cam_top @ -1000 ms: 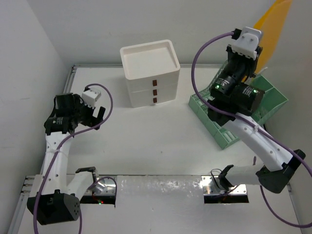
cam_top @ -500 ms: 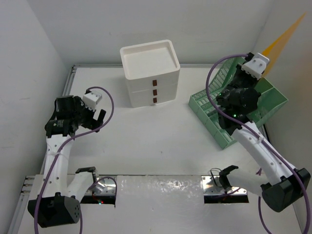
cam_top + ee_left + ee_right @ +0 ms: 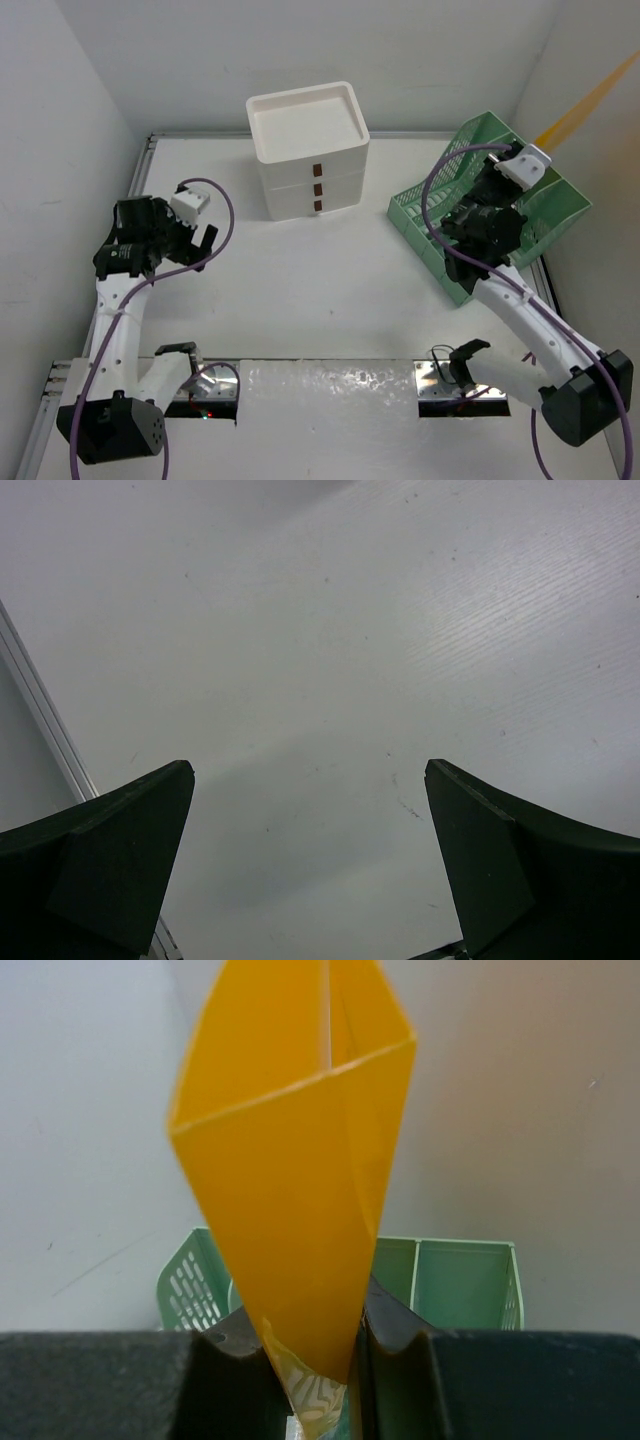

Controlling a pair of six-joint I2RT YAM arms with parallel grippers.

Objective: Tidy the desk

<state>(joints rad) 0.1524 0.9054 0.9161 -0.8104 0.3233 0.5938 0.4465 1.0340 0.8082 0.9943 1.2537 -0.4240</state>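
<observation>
The desk is a large white tabletop with silver rails. My right gripper is shut on the lower corner of an orange folder, which slants up and to the right above the green mesh file rack. In the right wrist view the orange folder rises from between the jaws of my right gripper, bowed open, with the green rack behind it. My left gripper hovers open over the left side of the desk. Nothing lies between the fingers of my left gripper.
A white three-drawer unit stands at the back centre. The green rack sits tilted at the right, close to the wall. A silver rail runs along the desk's left edge. A crinkled clear strip lies along the front edge between the arm bases.
My right arm has swung down and to the right over the rack, tipping the orange folder further toward the right wall. The left arm has barely moved.
</observation>
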